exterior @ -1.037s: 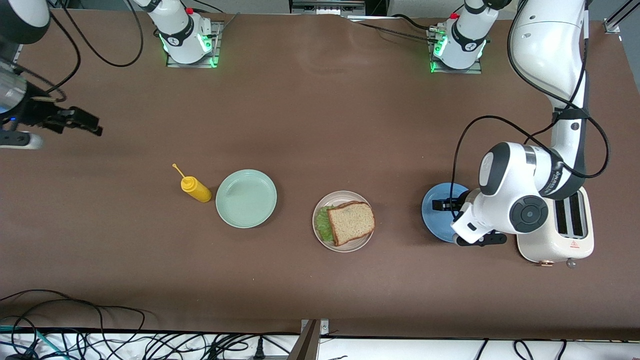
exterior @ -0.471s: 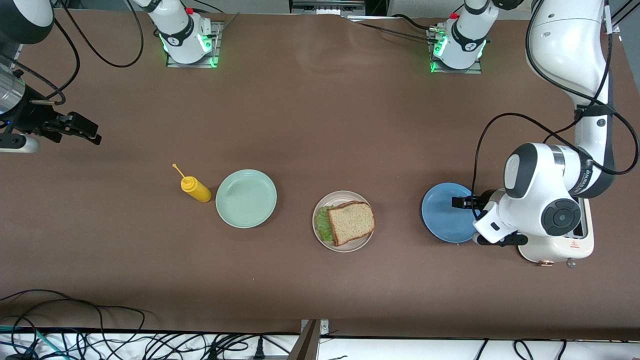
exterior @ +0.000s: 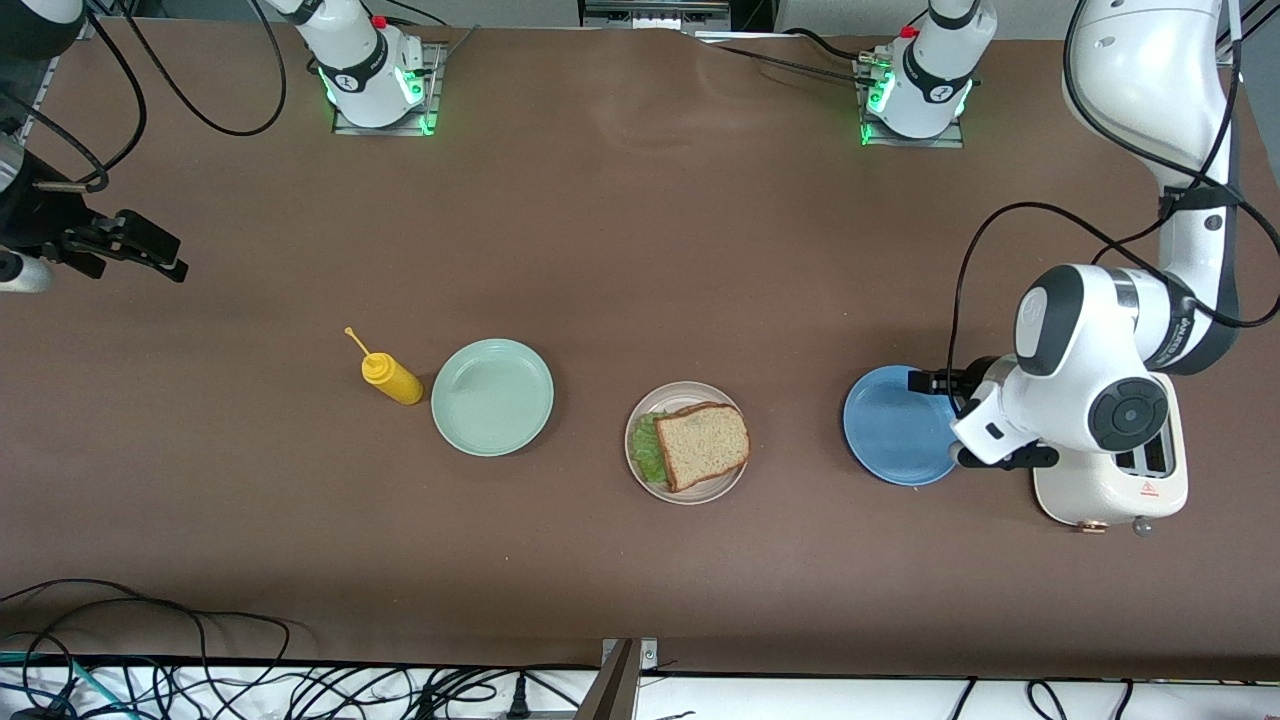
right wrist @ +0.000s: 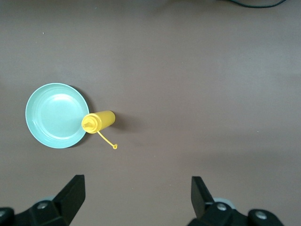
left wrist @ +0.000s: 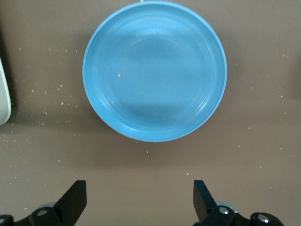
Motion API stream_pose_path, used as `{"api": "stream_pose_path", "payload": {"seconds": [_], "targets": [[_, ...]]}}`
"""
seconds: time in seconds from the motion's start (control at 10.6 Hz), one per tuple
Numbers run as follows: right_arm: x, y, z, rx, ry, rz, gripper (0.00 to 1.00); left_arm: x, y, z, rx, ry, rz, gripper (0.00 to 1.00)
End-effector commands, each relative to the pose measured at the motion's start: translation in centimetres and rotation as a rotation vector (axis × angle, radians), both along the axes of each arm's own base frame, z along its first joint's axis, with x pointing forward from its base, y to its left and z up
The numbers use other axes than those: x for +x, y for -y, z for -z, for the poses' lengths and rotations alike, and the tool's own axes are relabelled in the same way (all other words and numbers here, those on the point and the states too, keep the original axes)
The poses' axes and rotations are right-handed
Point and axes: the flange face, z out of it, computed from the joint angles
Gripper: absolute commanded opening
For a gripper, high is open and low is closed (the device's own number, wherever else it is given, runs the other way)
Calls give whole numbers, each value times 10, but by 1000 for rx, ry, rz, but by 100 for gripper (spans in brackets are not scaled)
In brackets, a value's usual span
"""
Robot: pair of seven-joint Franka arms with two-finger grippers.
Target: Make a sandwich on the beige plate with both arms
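Observation:
The sandwich lies on the beige plate near the table's middle: a brown bread slice on top, with green lettuce sticking out toward the right arm's end. My left gripper is open and empty, up over the blue plate's edge beside the toaster; its jaws stand wide apart in the left wrist view. My right gripper is open and empty, over bare table at the right arm's end, and its jaws also stand wide apart in the right wrist view.
A blue plate holds nothing and also shows in the left wrist view. A white toaster stands beside it. A mint-green plate and a yellow mustard bottle lie toward the right arm's end; both show in the right wrist view.
My left gripper has moved off the blue plate's middle toward the toaster. My right gripper has drifted toward the right arm's end of the table. The sandwich has not moved.

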Motion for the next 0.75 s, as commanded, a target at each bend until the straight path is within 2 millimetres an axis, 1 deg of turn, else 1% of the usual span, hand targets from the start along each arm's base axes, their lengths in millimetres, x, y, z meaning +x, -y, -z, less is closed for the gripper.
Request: {"api": "stream_pose_path", "payload": {"seconds": [0.0, 0.09, 0.19, 0.28, 0.38, 0.47, 0.66], "targets": [[5, -18, -7, -13, -5, -28, 100, -44, -9, 8, 15, 40, 26, 100], [4, -13, -10, -12, -4, -19, 100, -63, -11, 23, 14, 68, 24, 100], [3, -21, -8, -23, -16, -35, 100, -79, -14, 37, 11, 108, 17, 100], [0, -9, -3, -11, -51, -4, 100, -93, -18, 54, 12, 142, 11, 100], [-1, -9, 1, -9, -76, 0, 100, -100, -19, 66, 13, 166, 9, 100], [1, -7, 1, 14, -70, 8, 100, -102, -20, 68, 13, 171, 8, 100], [0, -8, 0, 22, -70, 7, 100, -102, -21, 61, 12, 180, 3, 100]]}}
